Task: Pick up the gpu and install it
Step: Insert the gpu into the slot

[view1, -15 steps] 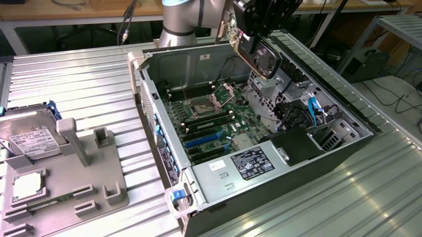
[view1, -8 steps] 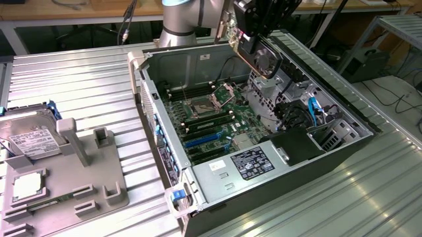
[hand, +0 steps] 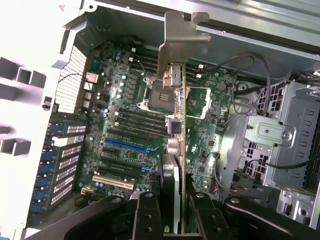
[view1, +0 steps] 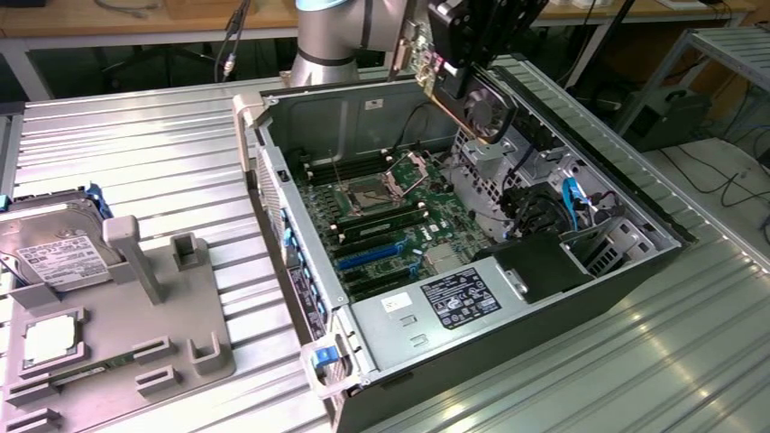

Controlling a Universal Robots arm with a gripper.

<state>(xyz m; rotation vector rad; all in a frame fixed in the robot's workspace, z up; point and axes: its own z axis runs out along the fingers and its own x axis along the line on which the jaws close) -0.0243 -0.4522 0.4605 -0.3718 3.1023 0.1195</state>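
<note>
clamping the gpu (hand: 176,150) edge-on, the two black fingers (hand: 146,215) press on its opposite faces, narrowed to about the card's thickness, with the round black fan shroud (hand: 169,175) lying against one of them. the card runs straight out from the fingertips, and its silver end bracket (hand: 175,45) is the part farthest from them (bent over at the tip). in the exterior view the fingers hold the card in the air over the far end of the open computer case (view1: 279,194), about level with its upper rim and clear of the boards inside.

beneath the fingers lies the green motherboard (hand: 125,100), flat on the case floor. on it, directly past the held card, sits the open cpu socket (hand: 152,95), with dark memory slots beside it. closer under the fingers are a long blue slot (hand: 131,145) and a white slot (hand: 112,182). off to one side of the fingers stands the grey metal drive cage (hand: 280,135), with black cables trailing near it.

well away from the fingers, at the exterior view's left, a grey holder tray (view1: 180,352) rests on the ribbed metal tabletop (view1: 157,153) and carries a white-labelled hard drive (view1: 54,248).
</note>
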